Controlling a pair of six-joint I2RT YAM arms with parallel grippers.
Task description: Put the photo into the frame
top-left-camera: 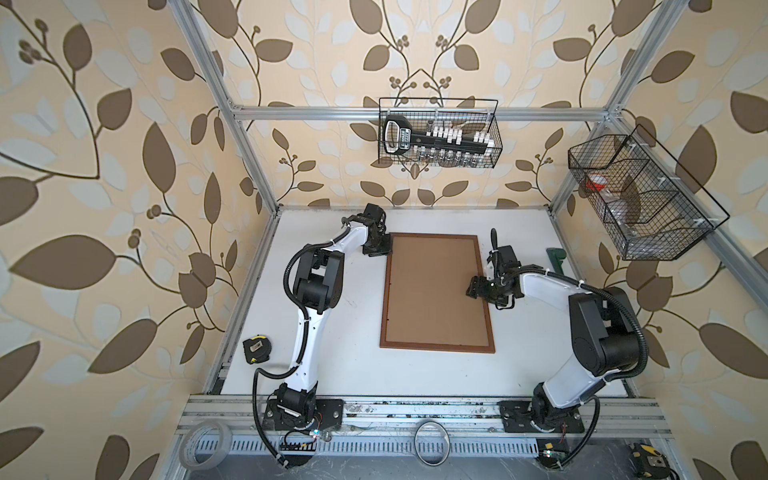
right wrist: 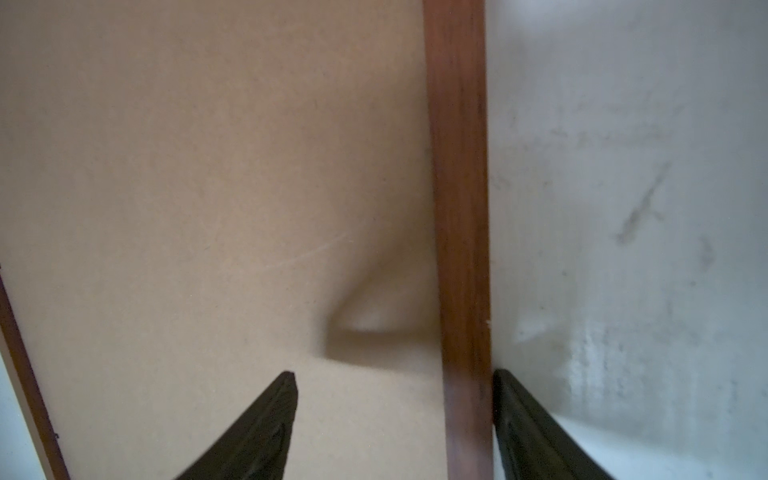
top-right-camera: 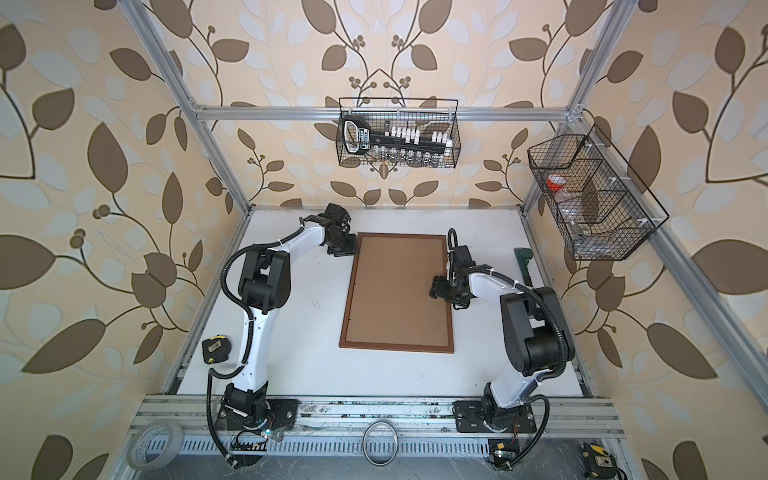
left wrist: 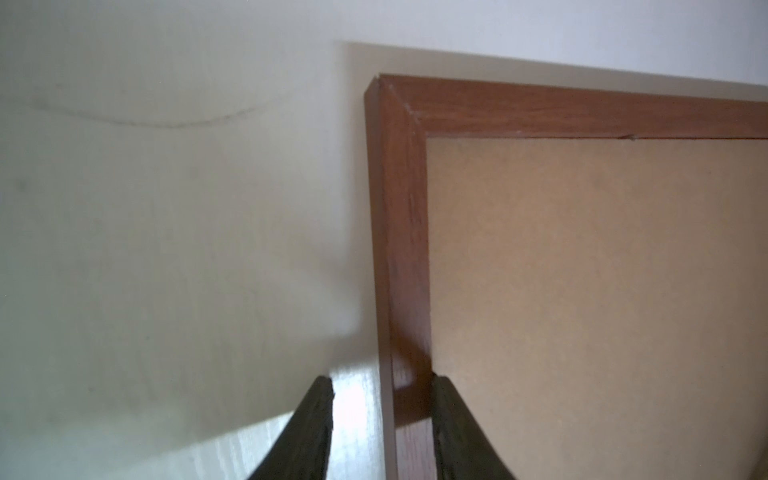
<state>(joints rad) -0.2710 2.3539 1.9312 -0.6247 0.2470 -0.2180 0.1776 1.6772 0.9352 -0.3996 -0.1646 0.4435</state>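
Black fingers [left wrist: 307, 436] of the left claw [left wrist: 382, 380] fill the near edge of its wrist view. They straddle the reddish-brown border of the frame [left wrist: 405, 249], close to the frame's far left corner. One finger touches the border's inner edge, over the brown backing board [left wrist: 582, 291]. Its mate stands just off the frame's outer edge with bare table [left wrist: 166, 249] showing between, so this claw is narrow but not clamped.

The right claw [right wrist: 395, 374] stands wide across the frame's right border. One finger rests against the frame's outer edge, and the other hangs over the board, well apart from the border.

In both top views the frame [top-left-camera: 436, 347] lies flat on the white table between the two arms, with the board filling its opening. A black and yellow tape measure [top-left-camera: 257, 351] sits well left of the frame's near left corner. A dark green object [top-left-camera: 555, 259] lies to the frame's right, partly hidden by the right arm.
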